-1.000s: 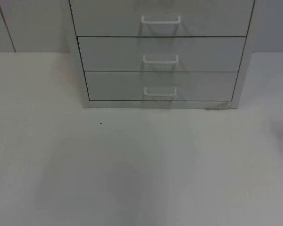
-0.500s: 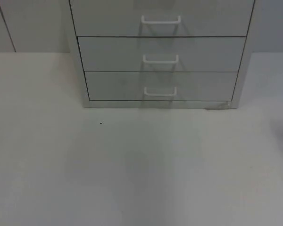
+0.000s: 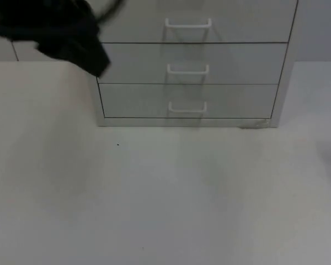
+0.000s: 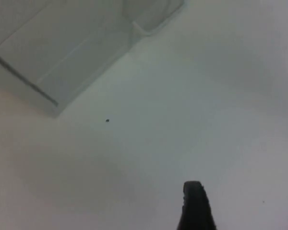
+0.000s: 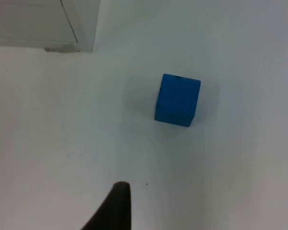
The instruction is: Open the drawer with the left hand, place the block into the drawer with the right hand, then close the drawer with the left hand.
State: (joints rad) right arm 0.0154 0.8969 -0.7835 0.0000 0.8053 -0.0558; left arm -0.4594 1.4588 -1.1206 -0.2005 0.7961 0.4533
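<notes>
- My left claw (image 3: 94,63) is hovering at the drawer cabinet's (image 3: 190,61) upper left corner; I cannot tell its opening.
- The cabinet's three drawers are sitting shut.
- The blue block (image 5: 177,99) is resting on the bench (image 5: 230,167) near the cabinet's corner, beneath my right claw.

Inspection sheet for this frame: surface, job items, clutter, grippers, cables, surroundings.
Surface: white table top, one tiny dark speck.
Job's things: drawer cabinet at the back, all three visible drawers shut; blue block lying on the table, untouched.
Clutter: nothing seen.
Grippers: left arm up beside the cabinet's left edge, left gripper fingertip over bare table; right gripper fingertip above the table short of the block.
Cables: nothing noted.
Surroundings: grey partition wall.
</notes>
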